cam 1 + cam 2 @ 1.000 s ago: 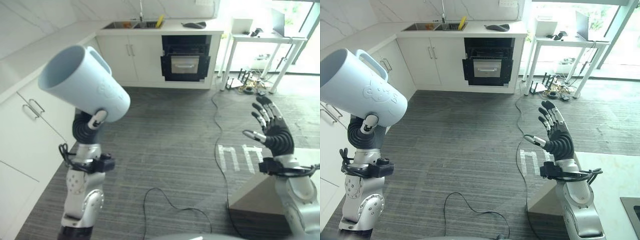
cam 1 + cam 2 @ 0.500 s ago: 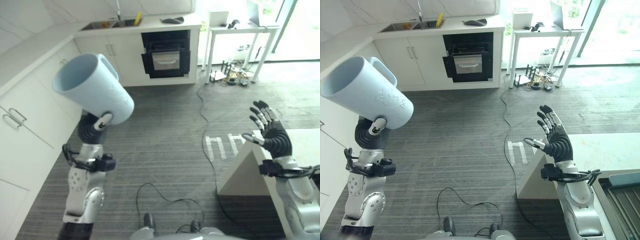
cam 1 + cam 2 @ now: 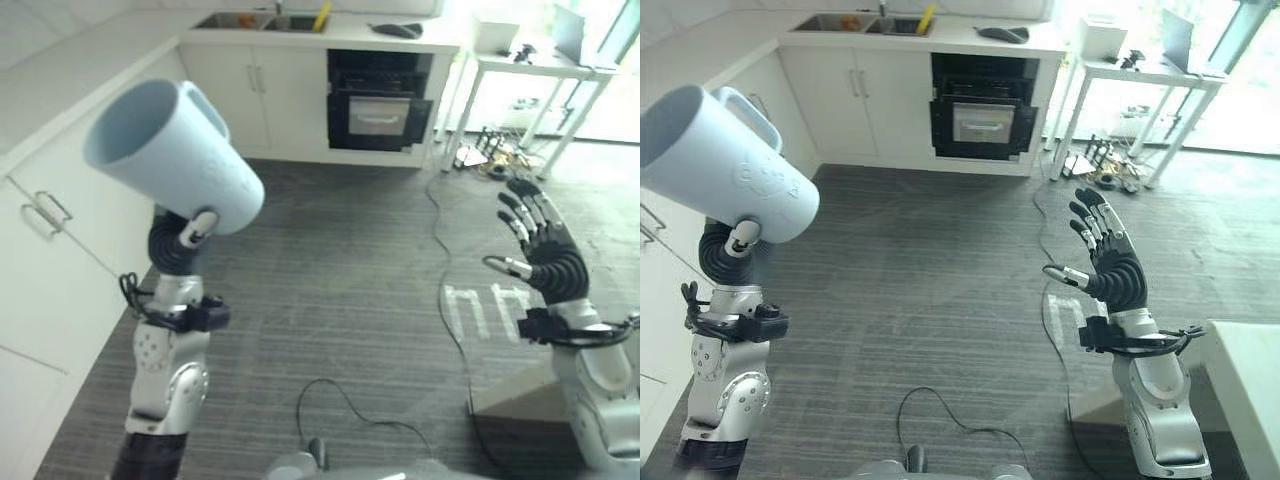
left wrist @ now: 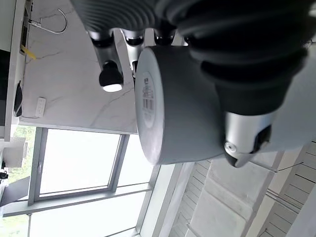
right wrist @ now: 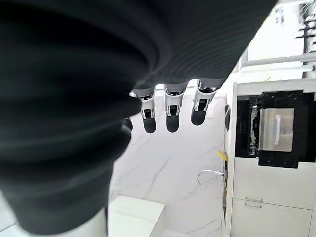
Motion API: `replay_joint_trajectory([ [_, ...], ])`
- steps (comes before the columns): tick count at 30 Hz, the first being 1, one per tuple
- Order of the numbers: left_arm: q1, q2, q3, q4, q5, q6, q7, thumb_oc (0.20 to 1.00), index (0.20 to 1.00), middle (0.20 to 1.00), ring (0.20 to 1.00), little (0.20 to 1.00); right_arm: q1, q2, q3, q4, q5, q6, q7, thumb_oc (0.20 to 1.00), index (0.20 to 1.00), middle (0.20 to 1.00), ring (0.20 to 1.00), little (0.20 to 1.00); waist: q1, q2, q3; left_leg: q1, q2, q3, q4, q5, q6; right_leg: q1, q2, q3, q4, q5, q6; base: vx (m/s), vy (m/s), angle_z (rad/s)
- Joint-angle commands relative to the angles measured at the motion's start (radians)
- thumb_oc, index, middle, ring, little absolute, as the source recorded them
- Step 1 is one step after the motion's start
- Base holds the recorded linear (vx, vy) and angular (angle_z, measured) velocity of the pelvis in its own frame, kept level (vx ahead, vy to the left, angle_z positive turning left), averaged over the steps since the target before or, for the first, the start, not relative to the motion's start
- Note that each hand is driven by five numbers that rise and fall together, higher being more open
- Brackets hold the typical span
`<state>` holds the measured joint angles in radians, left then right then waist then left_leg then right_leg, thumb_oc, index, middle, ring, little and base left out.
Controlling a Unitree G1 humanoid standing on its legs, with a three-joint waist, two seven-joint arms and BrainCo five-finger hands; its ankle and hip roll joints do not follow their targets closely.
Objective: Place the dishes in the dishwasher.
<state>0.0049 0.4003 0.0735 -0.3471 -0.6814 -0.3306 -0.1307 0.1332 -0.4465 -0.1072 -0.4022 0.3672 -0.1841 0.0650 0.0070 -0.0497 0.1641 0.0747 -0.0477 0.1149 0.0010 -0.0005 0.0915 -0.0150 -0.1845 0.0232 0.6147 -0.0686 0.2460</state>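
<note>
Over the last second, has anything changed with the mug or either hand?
Mostly the camera moved: the whole kitchen view swung one way and back, so the cabinets and oven did not move themselves. The left hand still grips the pale blue mug, tilted with its mouth up and to the robot's left. The right hand stays raised, open and empty. Nothing was picked up or released.

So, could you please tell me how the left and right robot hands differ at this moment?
The left robot hand is curled round a pale blue mug, held tilted with its mouth facing up and away; the right robot hand holds nothing. The left one's fingers wrap the mug, while the right one's are spread straight and open. Both are raised above the grey floor.
</note>
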Motion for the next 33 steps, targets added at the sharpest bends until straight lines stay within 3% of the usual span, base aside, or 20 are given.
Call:
replay_joint_trajectory([
  [1,0.007,0.031,0.033,-0.045,0.050,-0.008,-0.013,0.200,0.200,0.200,0.200,0.200,-0.044,-0.002,0.024,0.015,-0.056,-0.046,-0.028,1.000,1.000,1.000,1.000,1.000,-0.015,0.047,-0.038,-0.042,0.047,-0.034,-0.088,0.067,-0.072,-0.031,0.084,-0.139,0.007,0.134,-0.094,0.17,0.141,-0.13],
  [3,-0.014,0.040,0.038,-0.040,0.039,0.003,0.001,0.200,0.200,0.200,0.200,0.200,-0.055,-0.014,0.032,0.030,-0.053,-0.045,-0.024,1.000,1.000,1.000,1.000,1.000,-0.016,0.049,-0.026,-0.020,0.044,-0.023,-0.088,0.057,-0.079,-0.036,0.074,-0.207,-0.121,0.068,-0.117,0.24,0.037,-0.19],
  [4,-0.017,0.041,0.040,-0.042,0.036,0.004,-0.002,0.200,0.200,0.200,0.200,0.200,-0.054,-0.017,0.026,0.029,-0.047,-0.048,-0.021,1.000,1.000,1.000,1.000,1.000,-0.018,0.046,-0.019,-0.008,0.044,-0.018,-0.088,0.047,-0.081,-0.028,0.071,-0.236,-0.194,0.072,-0.118,0.26,-0.068,-0.18],
  [6,-0.007,0.043,0.045,-0.049,0.017,0.007,-0.018,0.200,0.200,0.200,0.200,0.200,-0.021,-0.034,-0.008,0.021,-0.012,-0.068,-0.006,1.000,1.000,1.000,1.000,1.000,-0.050,0.036,0.000,0.029,0.038,-0.021,-0.088,0.019,-0.086,-0.030,0.114,-0.232,-0.410,0.071,-0.124,0.29,-0.112,0.00],
  [7,-0.005,0.042,0.044,-0.051,0.015,0.008,-0.020,0.200,0.200,0.200,0.200,0.200,-0.011,-0.039,-0.016,0.019,-0.001,-0.072,-0.003,1.000,1.000,1.000,1.000,1.000,-0.060,0.034,0.003,0.036,0.035,-0.024,-0.088,0.012,-0.084,-0.034,0.123,-0.218,-0.447,0.076,-0.125,0.37,-0.118,0.05],
  [9,0.004,0.032,0.031,-0.055,0.017,0.013,-0.035,0.200,0.200,0.200,0.200,0.200,0.028,-0.040,-0.042,0.008,0.011,-0.085,-0.002,1.000,1.000,1.000,1.000,1.000,-0.110,0.029,0.014,0.089,0.017,-0.056,-0.088,-0.034,-0.072,-0.107,0.119,-0.137,-0.599,0.191,-0.103,0.43,-0.145,0.34],
  [10,0.008,0.030,0.027,-0.057,0.020,0.011,-0.036,0.200,0.200,0.200,0.200,0.200,0.034,-0.038,-0.044,0.004,0.010,-0.085,-0.002,1.000,1.000,1.000,1.000,1.000,-0.118,0.033,0.017,0.101,0.019,-0.061,-0.088,-0.044,-0.071,-0.118,0.118,-0.131,-0.630,0.209,-0.099,0.67,-0.333,0.74],
  [11,0.029,0.040,0.016,-0.068,0.019,-0.003,-0.045,0.200,0.200,0.200,0.200,0.200,0.057,-0.032,-0.047,-0.006,0.010,-0.097,-0.006,1.000,1.000,1.000,1.000,1.000,-0.144,0.040,0.023,0.156,0.023,-0.075,-0.088,-0.090,-0.063,-0.154,0.115,-0.099,-0.693,0.240,-0.091,0.70,-0.436,1.08],
  [14,0.033,0.052,0.007,-0.074,0.008,-0.009,-0.026,0.200,0.200,0.200,0.200,0.200,0.032,-0.044,-0.024,-0.009,0.002,-0.073,-0.045,1.000,1.000,1.000,1.000,1.000,-0.148,0.039,-0.010,0.204,0.036,-0.056,-0.088,-0.128,-0.074,-0.110,0.114,-0.116,-0.702,0.251,-0.085,0.48,-0.365,0.72],
  [16,0.021,0.051,0.004,-0.078,-0.007,0.002,-0.021,0.200,0.200,0.200,0.200,0.200,0.000,-0.053,-0.017,-0.018,-0.005,-0.050,-0.065,1.000,1.000,1.000,1.000,1.000,-0.155,0.048,-0.043,0.253,0.056,-0.049,-0.082,-0.149,-0.100,-0.088,0.128,-0.115,-0.702,0.251,-0.107,0.38,-0.306,0.31],
  [18,0.022,0.050,0.002,-0.083,-0.008,0.006,-0.013,0.200,0.200,0.200,0.200,0.200,-0.008,-0.064,-0.016,-0.018,-0.008,-0.046,-0.066,1.000,1.000,1.000,1.000,1.000,-0.162,0.063,-0.057,0.244,0.095,-0.024,0.015,-0.080,-0.144,-0.072,0.150,-0.121,-0.702,0.239,-0.134,0.34,-0.287,-0.12],
  [19,0.033,0.045,0.003,-0.091,-0.012,0.013,-0.001,0.200,0.200,0.200,0.200,0.200,-0.008,-0.077,-0.021,-0.017,-0.002,-0.034,-0.058,1.000,1.000,1.000,1.000,1.000,-0.160,0.066,-0.061,0.198,0.132,-0.020,0.186,0.038,-0.188,-0.042,0.167,-0.114,-0.702,0.216,-0.162,0.31,-0.306,-0.25],
  [20,0.039,0.041,0.005,-0.092,-0.013,0.013,0.001,0.200,0.200,0.200,0.200,0.200,-0.008,-0.082,-0.022,-0.014,0.002,-0.034,-0.050,1.000,1.000,1.000,1.000,1.000,-0.157,0.060,-0.059,0.160,0.139,-0.021,0.296,0.081,-0.202,-0.024,0.169,-0.111,-0.702,0.206,-0.177,0.30,-0.307,-0.29],
  [22,0.063,0.021,0.015,-0.095,-0.007,0.001,-0.005,0.200,0.200,0.200,0.200,0.200,0.000,-0.083,-0.028,-0.004,0.006,-0.045,-0.013,1.000,1.000,1.000,1.000,1.000,-0.141,0.042,-0.044,0.033,0.119,-0.035,0.502,0.124,-0.209,0.028,0.172,-0.086,-0.702,0.182,-0.209,0.26,-0.254,-0.50],
  [24,0.076,0.011,0.023,-0.090,-0.003,-0.006,-0.024,0.200,0.200,0.200,0.200,0.200,0.006,-0.082,-0.033,0.005,-0.010,-0.050,-0.007,1.000,1.000,1.000,1.000,1.000,-0.124,0.021,-0.024,-0.110,0.113,-0.026,0.609,0.099,-0.187,0.070,0.169,-0.074,-0.702,0.171,-0.223,0.23,-0.175,-0.74],
  [26,0.089,0.008,0.031,-0.085,-0.007,-0.008,-0.034,0.200,0.200,0.200,0.200,0.200,0.006,-0.087,-0.039,0.013,0.005,-0.044,-0.009,1.000,1.000,1.000,1.000,1.000,-0.106,0.015,-0.005,-0.161,0.106,-0.008,0.556,0.046,-0.157,0.110,0.176,-0.066,-0.702,0.142,-0.220,0.32,-0.031,-0.53],
  [27,0.113,0.014,0.048,-0.083,-0.017,-0.023,-0.046,0.200,0.200,0.200,0.200,0.200,0.006,-0.087,-0.052,0.011,0.019,-0.032,0.008,1.000,1.000,1.000,1.000,1.000,-0.100,0.021,0.000,-0.142,0.107,0.034,0.370,0.028,-0.144,0.127,0.185,-0.057,-0.702,0.119,-0.209,0.40,0.094,-0.46],
  [30,0.144,0.017,0.052,-0.083,-0.019,-0.047,-0.044,0.200,0.200,0.200,0.200,0.200,0.020,-0.074,-0.045,-0.004,0.009,-0.025,0.023,1.000,1.000,1.000,1.000,1.000,-0.082,0.051,0.000,-0.120,0.099,0.023,-0.038,0.111,-0.163,0.161,0.215,-0.027,-0.702,0.081,-0.187,0.42,0.174,-0.84],
  [31,0.147,0.018,0.049,-0.078,-0.019,-0.055,-0.042,0.200,0.200,0.200,0.200,0.200,0.024,-0.076,-0.043,-0.008,0.010,-0.024,0.025,1.000,1.000,1.000,1.000,1.000,-0.074,0.056,0.003,-0.135,0.106,0.010,-0.088,0.147,-0.176,0.179,0.222,-0.020,-0.702,0.071,-0.187,0.43,0.166,-0.68],
  [33,0.143,0.010,0.036,-0.053,-0.011,-0.083,-0.056,0.200,0.200,0.200,0.200,0.200,0.016,-0.088,-0.037,0.007,0.018,-0.041,0.028,1.000,1.000,1.000,1.000,1.000,-0.050,0.052,0.005,-0.225,0.109,-0.007,-0.088,0.159,-0.193,0.247,0.223,-0.018,-0.702,0.026,-0.192,0.44,0.213,-0.62],
])
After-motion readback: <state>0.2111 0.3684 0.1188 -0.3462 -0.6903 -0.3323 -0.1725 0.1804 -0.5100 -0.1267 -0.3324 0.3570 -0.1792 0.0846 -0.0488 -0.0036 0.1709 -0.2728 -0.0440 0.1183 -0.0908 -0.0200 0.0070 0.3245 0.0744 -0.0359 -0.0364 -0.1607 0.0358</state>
